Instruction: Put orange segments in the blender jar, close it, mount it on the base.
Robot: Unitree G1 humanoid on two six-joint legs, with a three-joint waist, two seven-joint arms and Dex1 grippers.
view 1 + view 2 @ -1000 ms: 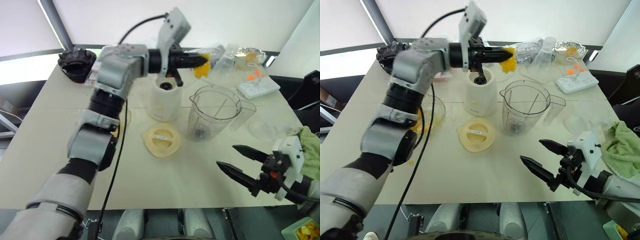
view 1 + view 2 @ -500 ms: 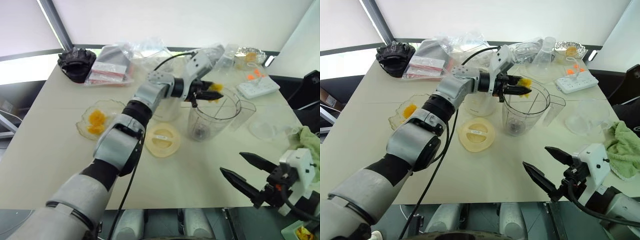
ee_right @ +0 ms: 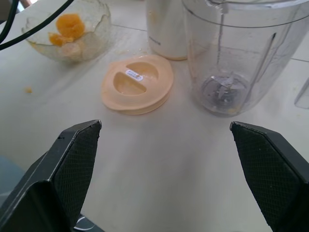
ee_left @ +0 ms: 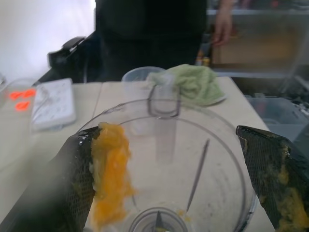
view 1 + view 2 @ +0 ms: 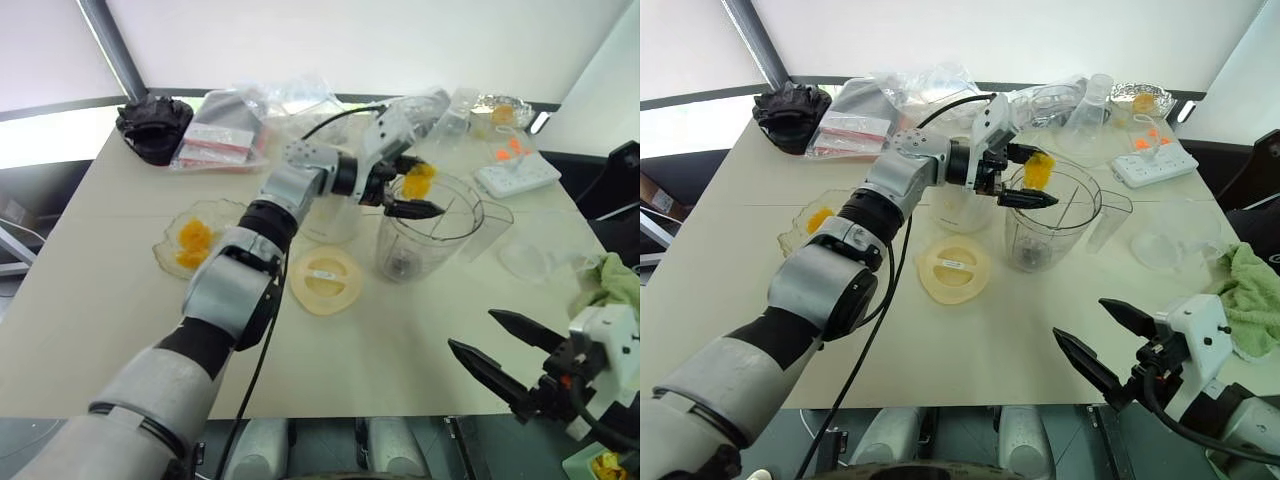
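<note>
Hovering over the open mouth of the jar (image 5: 1050,215), the left gripper (image 5: 1028,180) has its fingers spread wide, and an orange segment (image 5: 1038,170) sticks to one finger, above the rim. The jar stands on the table (image 5: 970,350), just beside the white base (image 5: 962,208). A cream lid (image 5: 953,268) lies flat in front of the base. More segments (image 5: 192,243) sit in a glass bowl (image 5: 203,215). Near the table's front edge, the right gripper (image 5: 1103,340) is wide open and holds nothing.
</note>
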